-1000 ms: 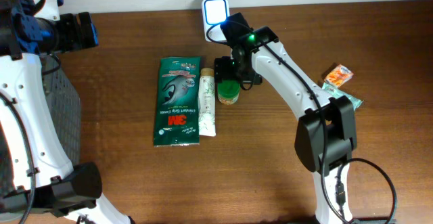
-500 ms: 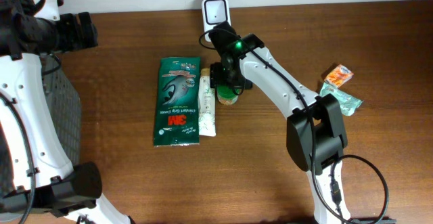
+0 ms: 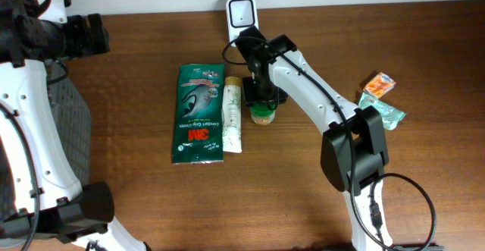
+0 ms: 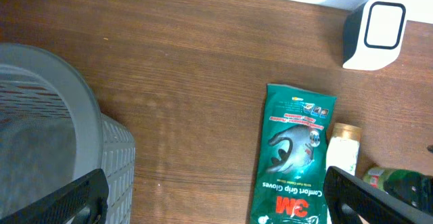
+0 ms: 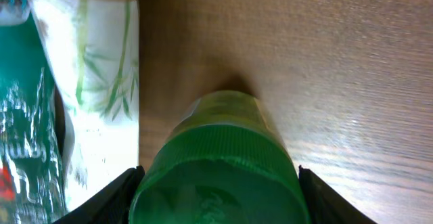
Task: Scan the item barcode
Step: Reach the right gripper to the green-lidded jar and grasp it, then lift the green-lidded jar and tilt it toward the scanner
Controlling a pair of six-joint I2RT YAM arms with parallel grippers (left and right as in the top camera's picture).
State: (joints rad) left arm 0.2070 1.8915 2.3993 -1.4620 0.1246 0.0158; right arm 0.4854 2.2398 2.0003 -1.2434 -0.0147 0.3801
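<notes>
Item: green-capped jar (image 3: 262,113), upright on the worktop, just right of the tube (image 3: 232,118), near side of the scanner (image 3: 242,12).
Item to jaws: directly below the right gripper (image 5: 216,187), cap facing up between the jaws.
Nearer arm: right; left arm well apart, far left.
Right jaws: apart, astride the cap; pressing or not, cannot tell.
Left gripper (image 4: 216,197): jaws wide apart, empty.

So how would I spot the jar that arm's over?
Find the white scanner at the table's far edge. In front of it lie a green glove pack, a white tube, then the jar: standing upright, green-capped, under the right end effector.
</notes>
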